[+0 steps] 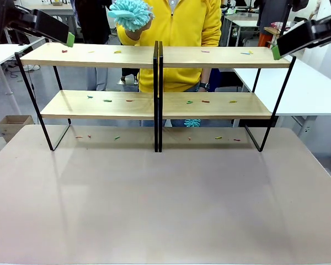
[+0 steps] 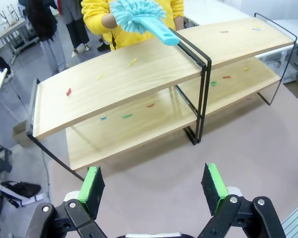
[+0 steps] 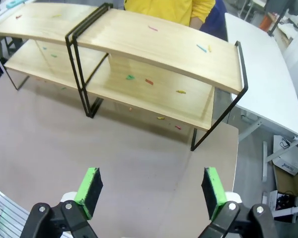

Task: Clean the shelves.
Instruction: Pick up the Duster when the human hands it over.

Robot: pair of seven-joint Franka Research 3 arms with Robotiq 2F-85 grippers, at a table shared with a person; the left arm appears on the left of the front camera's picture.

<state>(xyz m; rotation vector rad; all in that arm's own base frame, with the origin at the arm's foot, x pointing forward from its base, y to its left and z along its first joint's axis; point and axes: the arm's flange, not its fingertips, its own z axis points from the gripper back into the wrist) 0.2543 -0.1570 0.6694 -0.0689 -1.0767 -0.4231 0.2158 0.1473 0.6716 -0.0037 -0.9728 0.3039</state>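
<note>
Table: wide grey-brown tabletop [image 1: 165,221], open surface running from the near edge to the rack feet.
Shelves: two joined two-tier racks of light wooden boards on thin black metal frames [image 1: 99,55], set across the far part of the table; frames meeting at the middle, outer legs close to the table's left and right edges.
Person: yellow top [image 1: 187,33], standing behind the shelves near the middle joint.
Left gripper [image 2: 153,184]: green-padded fingers spread wide, nothing between them; raised off the left end of the top board, apart from it.
Right gripper [image 3: 151,191]: fingers likewise wide apart and gripping nothing; raised off the right end of the top board, apart from it.
Duster: fluffy turquoise head on a turquoise plastic handle [image 2: 139,17], held up in the person's hand above the top boards beside the joint.
Scraps: small coloured bits [image 1: 117,52] scattered over both top boards, both lower boards and the table beneath.
</note>
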